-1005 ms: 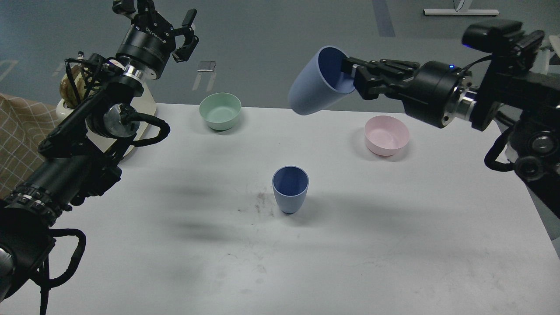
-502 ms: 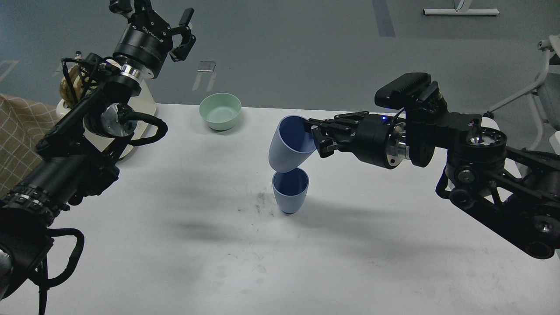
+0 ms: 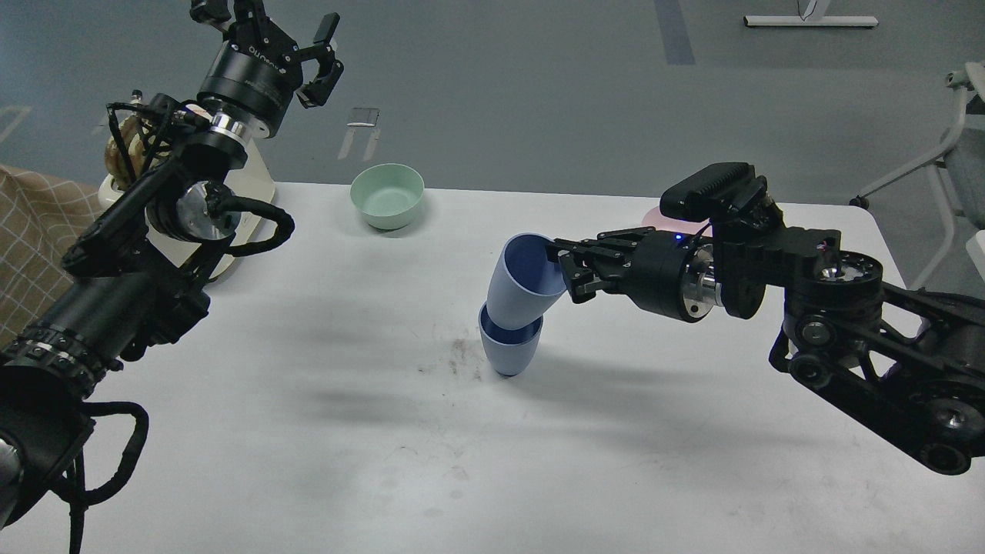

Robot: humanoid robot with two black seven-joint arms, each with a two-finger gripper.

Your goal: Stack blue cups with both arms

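Observation:
One blue cup [image 3: 509, 350] stands upright in the middle of the white table [image 3: 308, 431]. My right gripper [image 3: 560, 268] is shut on the rim of the second blue cup [image 3: 522, 286], which is tilted with its base inside the mouth of the standing cup. My left gripper [image 3: 265, 23] is open and empty, raised high at the back left, far from both cups.
A mint-green bowl [image 3: 387, 195] sits at the back of the table. A pale pink bowl [image 3: 654, 218] is mostly hidden behind my right arm. A cream object [image 3: 254, 181] stands at the table's back left edge, partly behind my left arm.
My right gripper has carried the second cup down and left from high above the table, and its base has entered the standing cup. The left arm has barely moved.

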